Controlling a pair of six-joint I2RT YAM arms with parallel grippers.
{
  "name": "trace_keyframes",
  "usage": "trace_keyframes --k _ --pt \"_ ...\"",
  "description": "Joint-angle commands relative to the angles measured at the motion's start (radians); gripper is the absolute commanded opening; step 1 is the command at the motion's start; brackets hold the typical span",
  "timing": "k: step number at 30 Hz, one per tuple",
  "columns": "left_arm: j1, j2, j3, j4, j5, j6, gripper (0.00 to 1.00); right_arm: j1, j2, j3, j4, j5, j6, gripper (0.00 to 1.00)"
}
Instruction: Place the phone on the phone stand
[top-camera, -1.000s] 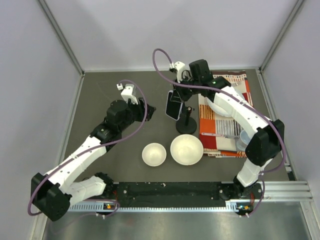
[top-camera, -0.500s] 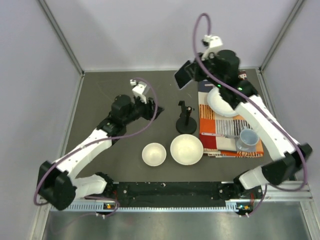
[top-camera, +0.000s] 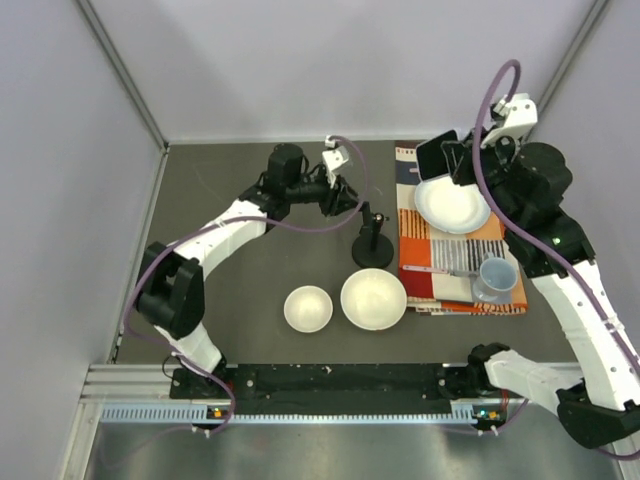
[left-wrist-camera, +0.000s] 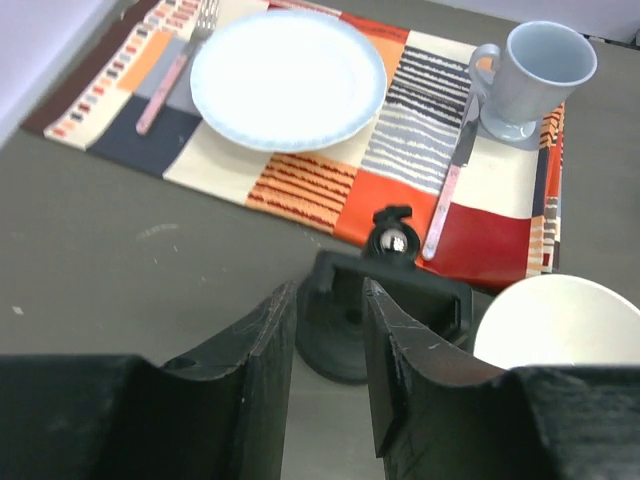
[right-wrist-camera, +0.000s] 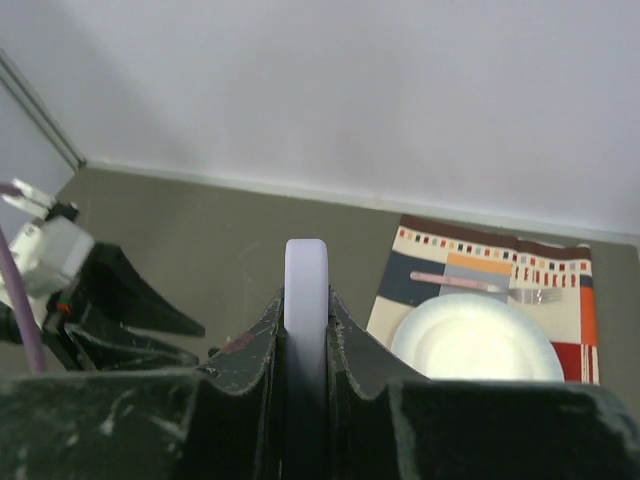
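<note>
Right now your right gripper (right-wrist-camera: 305, 310) is pressed onto the phone's (right-wrist-camera: 305, 265) flat faces, raised above the far left corner of the striped placemat (top-camera: 450, 252) and well apart from the phone stand (top-camera: 373, 242). From the wrist, the phone shows edge-on, with its pale rim upright and its end reaching past the fingertips. Your left gripper (left-wrist-camera: 328, 296) is slightly spread and holds nothing, just far-left of the stand's cradle.
</note>
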Motion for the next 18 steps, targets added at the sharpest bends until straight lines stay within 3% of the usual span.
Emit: trace_keyframes --k 1,12,16,18 --pt "0.008 0.058 0.128 -0.108 0.137 0.173 0.37 0.004 -0.001 -0.02 0.05 -0.045 -0.018 0.0" --pt "0.014 0.175 0.233 -0.205 0.215 0.235 0.41 0.004 -0.021 -0.038 0.047 -0.119 -0.019 0.0" --pt "0.012 0.195 0.229 -0.183 0.22 0.229 0.36 0.004 -0.022 -0.041 0.047 -0.122 -0.022 0.0" --pt "0.012 0.18 0.206 -0.136 0.202 0.191 0.27 0.004 -0.021 -0.041 0.049 -0.121 -0.024 0.0"
